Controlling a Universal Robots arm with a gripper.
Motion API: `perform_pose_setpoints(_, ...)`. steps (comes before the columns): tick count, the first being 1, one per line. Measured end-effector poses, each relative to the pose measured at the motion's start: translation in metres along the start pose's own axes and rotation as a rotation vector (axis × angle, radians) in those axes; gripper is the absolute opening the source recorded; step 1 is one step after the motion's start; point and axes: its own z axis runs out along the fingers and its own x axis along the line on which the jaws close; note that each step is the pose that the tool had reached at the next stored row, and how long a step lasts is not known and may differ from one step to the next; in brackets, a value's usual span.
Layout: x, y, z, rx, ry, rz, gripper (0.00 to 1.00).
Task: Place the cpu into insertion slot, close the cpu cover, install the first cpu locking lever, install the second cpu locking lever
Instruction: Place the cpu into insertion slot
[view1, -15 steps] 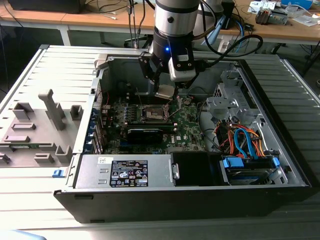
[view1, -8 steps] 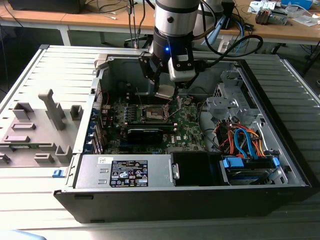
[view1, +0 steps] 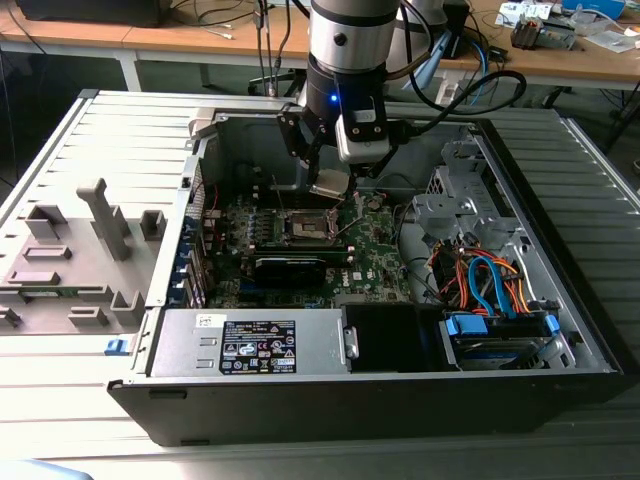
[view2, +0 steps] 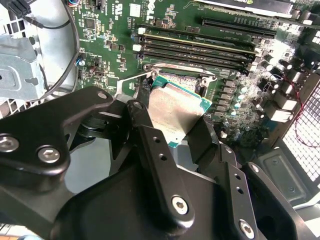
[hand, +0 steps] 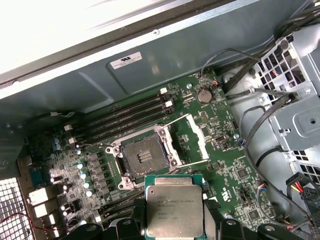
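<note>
Black end effector (view2: 172, 125) tight on the cpu (hand: 174, 205); insertion slot (hand: 145, 159) below, uncovered, apart

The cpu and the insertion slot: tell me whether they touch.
Apart. In the first wrist view the insertion slot lies empty while the claw holds the cpu clear of it.
</note>
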Motion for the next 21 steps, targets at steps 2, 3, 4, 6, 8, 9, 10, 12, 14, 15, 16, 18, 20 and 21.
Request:
perform_pose_setpoints(2,0.0,0.0,0.0,-0.0001,-0.0003,0.003,0.55)
perform_pose_setpoints(3,0.0,0.0,0.0,-0.0001,-0.0003,0.004,0.55)
perform_pose_setpoints(4,0.0,0.0,0.0,-0.0001,-0.0004,0.005,0.55)
perform_pose_setpoints(6,0.0,0.0,0.0001,-0.0002,-0.0007,0.009,0.55)
perform_pose_setpoints(8,0.0,0.0,0.0001,-0.0003,-0.0009,0.011,0.55)
perform_pose_setpoints(9,0.0,0.0,0.0001,-0.0003,-0.001,0.012,0.55)
perform_pose_setpoints(10,0.0,0.0,0.0001,-0.0003,-0.001,0.012,0.55)
perform_pose_setpoints(12,0.0,0.0,0.0001,-0.0004,-0.0012,0.015,0.55)
perform_pose_setpoints(14,0.0,0.0,0.0002,-0.0005,-0.0014,0.017,0.55)
perform_pose_setpoints(15,0.0,0.0,0.0002,-0.0004,-0.0015,0.018,0.55)
perform_pose_setpoints(16,0.0,0.0,0.0002,-0.0004,-0.0016,0.019,0.55)
perform_pose_setpoints(18,0.0,0.0,0.0002,-0.0004,-0.0018,0.021,0.55)
perform_pose_setpoints(20,0.0,0.0,0.0002,-0.0005,-0.0019,0.023,0.55)
perform_pose_setpoints(21,0.0,0.0,0.0002,-0.0005,-0.002,0.023,0.55)
